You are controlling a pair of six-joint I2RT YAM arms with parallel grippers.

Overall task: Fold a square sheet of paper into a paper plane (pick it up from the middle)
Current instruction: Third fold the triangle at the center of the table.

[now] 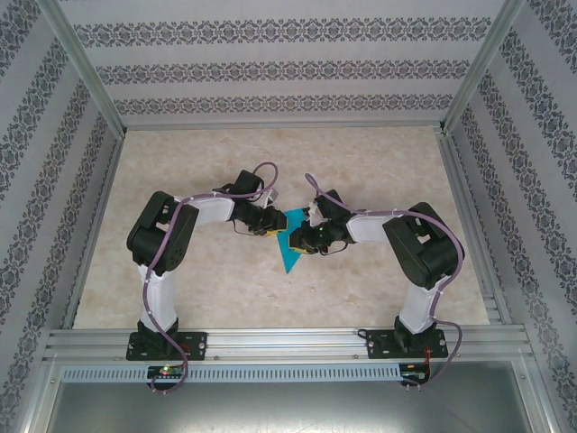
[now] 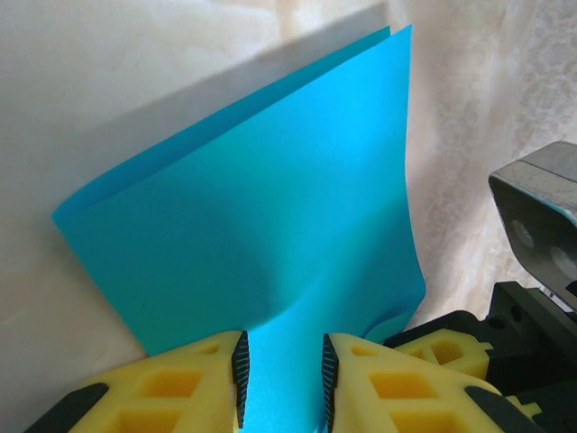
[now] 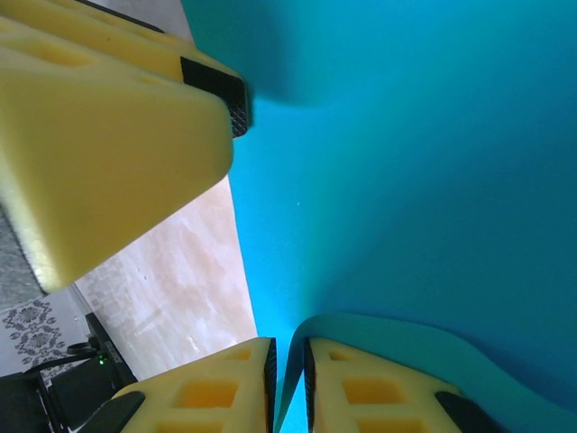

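Over square sheet of paper (image 2: pixel 270 225) at its near edge, left end effector (image 2: pixel 281 356) stands narrow, teal sheet filling gap between pads. Right end effector (image 3: pixel 288 361), nearly closed, nips curled edge of same sheet. Sheet folded double, bowed, lying on tabletop (image 1: pixel 361 162) between both wrists, one corner pointing toward arm bases. Arms bent inward, meeting mid-tabletop.

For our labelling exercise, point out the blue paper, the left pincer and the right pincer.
blue paper (image 2: pixel 270 198), left wrist view, middle of the sheet.
left pincer (image 2: pixel 282 347), left wrist view, between its fingertips.
right pincer (image 3: pixel 288 352), right wrist view, between its fingertips.
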